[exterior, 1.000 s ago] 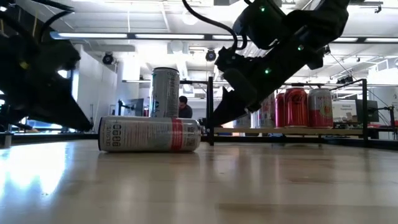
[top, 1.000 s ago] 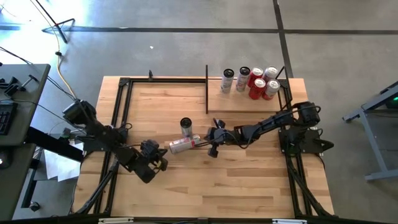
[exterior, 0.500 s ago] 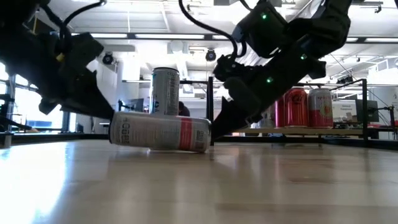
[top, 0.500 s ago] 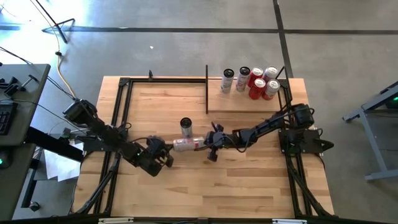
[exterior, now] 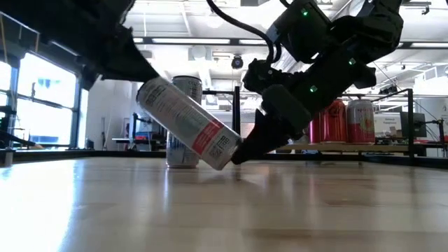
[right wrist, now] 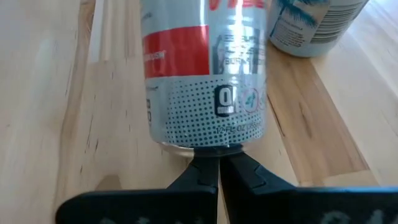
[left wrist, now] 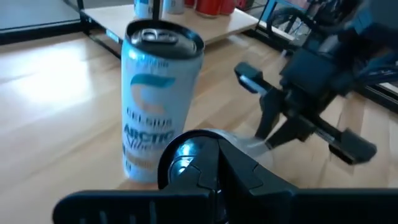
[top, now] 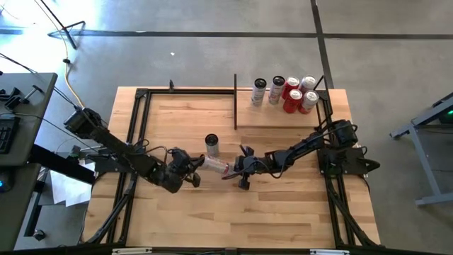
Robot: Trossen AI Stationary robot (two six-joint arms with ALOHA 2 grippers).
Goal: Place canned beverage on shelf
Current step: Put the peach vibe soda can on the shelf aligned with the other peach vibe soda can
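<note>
A silver-and-red can (exterior: 189, 126) stands tilted at mid-table, its lower end on the planks. My left gripper (top: 192, 168) is shut on its raised end. My right gripper (top: 233, 168) is shut, with its tips at the can's lower end. A second silver can (top: 211, 144) stands upright just behind them and also shows in the left wrist view (left wrist: 158, 93). The shelf (top: 283, 117), a pale wood platform with black bars, lies at the far right and holds several upright cans (top: 291, 93). My left gripper holds the can's raised end (left wrist: 186, 155), with a finger (left wrist: 249, 171) beside it. It comes from the table's left, slanting down. The can slopes down toward the right, its lower rim on the table. My right gripper's shut fingertips (right wrist: 217, 165) touch the can's lower end rim (right wrist: 208, 146), coming from the table's right and slanting down to the tabletop.
A black upright post (top: 235, 103) marks the shelf's left end. Black frame bars (top: 141, 127) run along the table's left and far edges. Bare planks (top: 233, 219) lie toward the near edge.
My left gripper has moved right to the lying can, taken hold of its left end and lifted it. The can has tipped from flat to steeply tilted, its right end staying on the table. My right gripper has shifted slightly nearer, still shut.
</note>
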